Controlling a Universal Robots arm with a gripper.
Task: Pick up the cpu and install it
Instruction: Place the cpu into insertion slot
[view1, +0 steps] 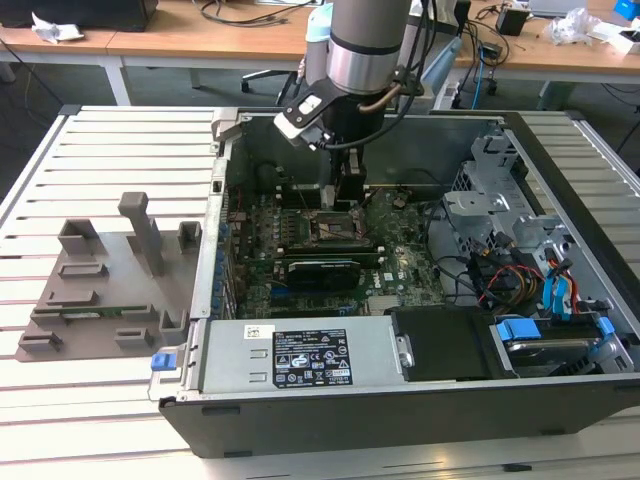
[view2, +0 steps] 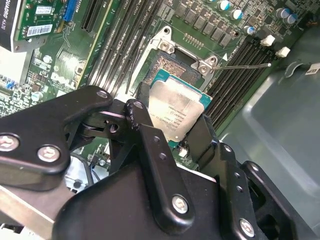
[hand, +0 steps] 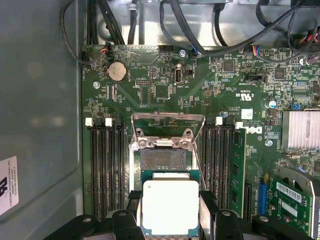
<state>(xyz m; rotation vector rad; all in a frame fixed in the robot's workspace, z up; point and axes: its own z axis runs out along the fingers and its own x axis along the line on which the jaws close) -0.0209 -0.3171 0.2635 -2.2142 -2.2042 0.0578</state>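
Note:
The cpu (hand: 171, 207), a square chip with a silvery top plate, sits between the black fingers (hand: 132, 201) of my gripper (hand: 170, 202), which is shut on two of its opposite edges. In the second wrist view the cpu (view2: 177, 107) hangs just above the open socket (view2: 170, 65) on the green motherboard and overlaps one side of it. The socket's pin field (hand: 165, 160) shows bare beyond the chip, with its metal load frame (hand: 167, 120) swung open. In the exterior view my gripper (view1: 349, 205) reaches down into the open computer case (view1: 560, 400), over the socket (view1: 338, 228).
Memory slots (hand: 105, 170) flank the socket on both sides. A graphics card (view1: 320, 270) lies just in front of the socket, and the power supply (view1: 300, 355) sits at the case's near wall. Drive bays and cables (view1: 520, 270) fill the exterior view's right. A grey tray (view1: 110, 290) with upright blocks lies outside the case.

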